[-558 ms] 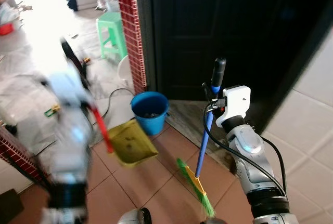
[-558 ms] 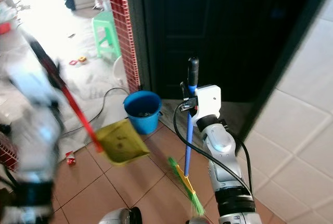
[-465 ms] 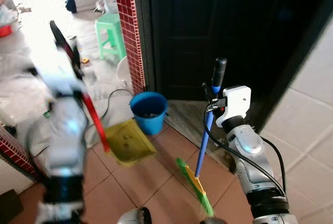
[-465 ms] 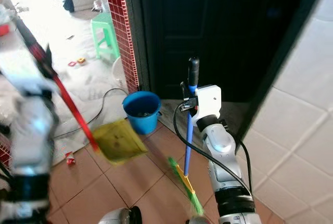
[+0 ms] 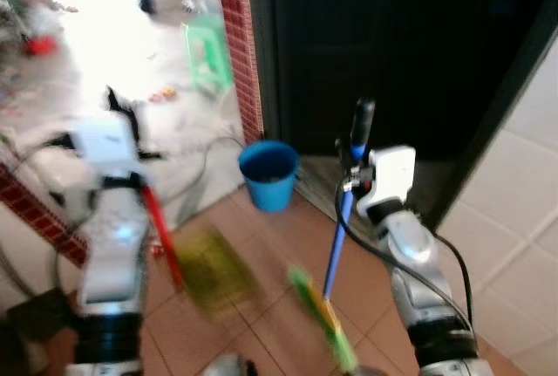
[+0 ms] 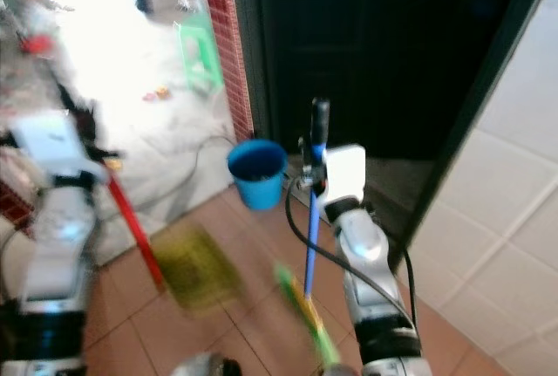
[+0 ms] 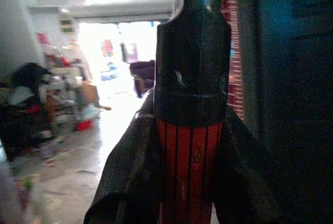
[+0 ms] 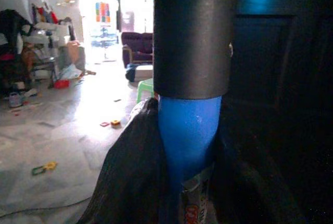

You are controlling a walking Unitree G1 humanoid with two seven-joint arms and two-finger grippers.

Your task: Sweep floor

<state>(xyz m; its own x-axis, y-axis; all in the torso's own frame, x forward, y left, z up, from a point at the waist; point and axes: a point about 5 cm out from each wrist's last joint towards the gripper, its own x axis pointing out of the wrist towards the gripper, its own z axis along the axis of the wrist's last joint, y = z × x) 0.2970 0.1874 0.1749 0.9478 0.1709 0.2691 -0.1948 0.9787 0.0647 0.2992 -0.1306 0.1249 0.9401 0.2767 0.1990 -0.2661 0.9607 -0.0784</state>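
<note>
Both head views are blurred. The right gripper (image 5: 349, 175) is clamped on the blue shaft of the broom (image 5: 336, 245), just below its black grip; the right wrist view confirms its fingers (image 8: 130, 182) pressed against the blue shaft on both sides. The broom stands nearly upright, its green and yellow bristles down near the terracotta floor tiles (image 5: 261, 245). The left gripper (image 5: 131, 145) is closed around the red handle of the dustpan (image 5: 209, 267), fingers (image 7: 125, 177) flanking the ribbed red shaft in the left wrist view. The yellow pan hangs low over the tiles, left of the broom. A blue bucket (image 5: 269, 174) stands on the floor beyond, near a red-tiled pillar (image 5: 241, 44) and a dark doorway (image 5: 392, 44).
</note>
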